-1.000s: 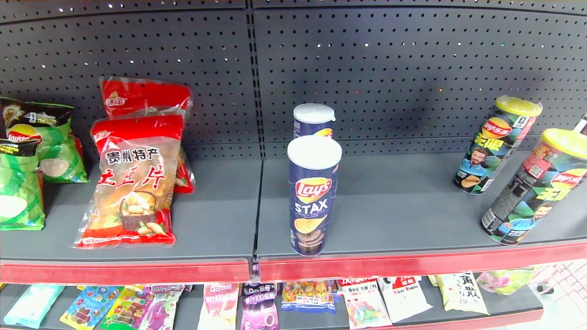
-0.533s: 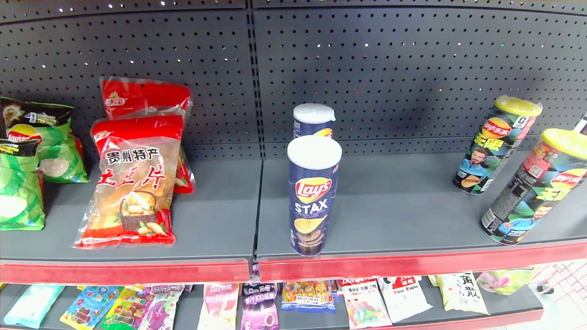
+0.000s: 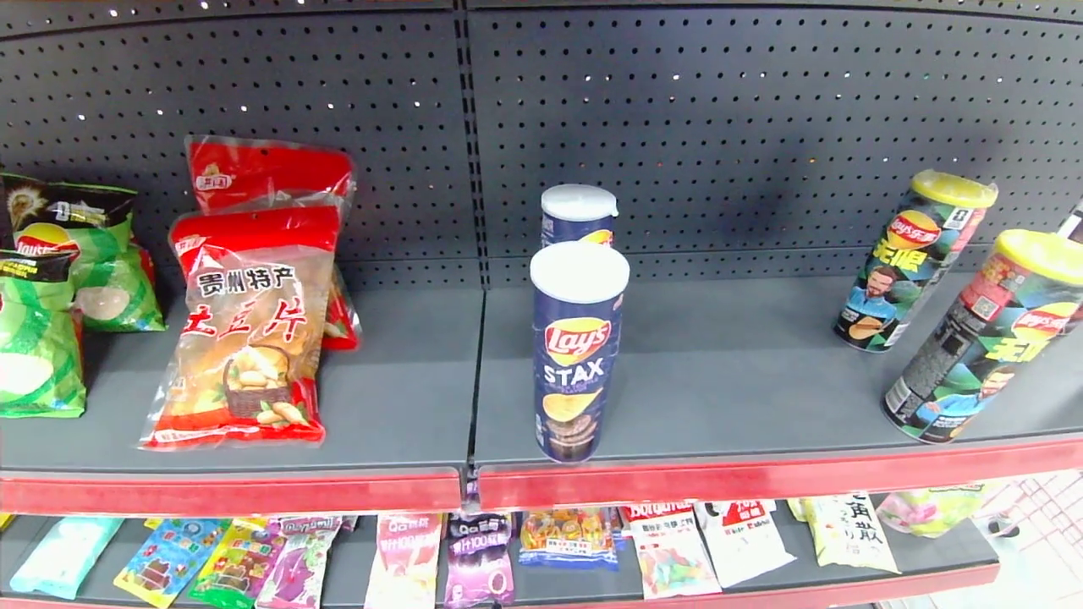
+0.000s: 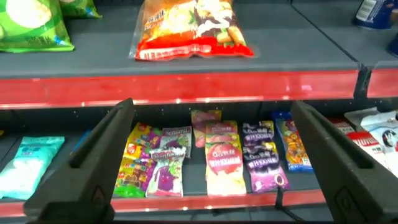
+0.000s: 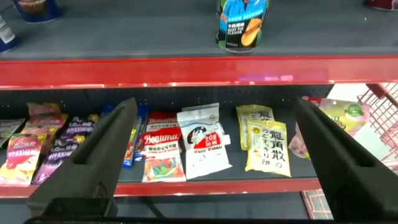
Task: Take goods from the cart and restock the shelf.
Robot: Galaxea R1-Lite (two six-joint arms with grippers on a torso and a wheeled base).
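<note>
While left gripper (image 4: pixel 212 106) and right gripper (image 5: pixel 216 101) gape empty, packets (image 4: pixel 224 155) lie past their fingers (image 4: pixel 93 163)

Shelf (image 3: pixel 719 381): front blue can (image 3: pixel 578 351) upright at the front edge, second blue can (image 3: pixel 579 214) right behind it. Two red bags (image 3: pixel 245 330) to their left, green bags (image 3: pixel 42 321) far left. Two yellow-lid cans (image 3: pixel 914 262) at right. Lower shelf (image 3: pixel 931 554): a row of small packets (image 3: pixel 474 558).
</note>
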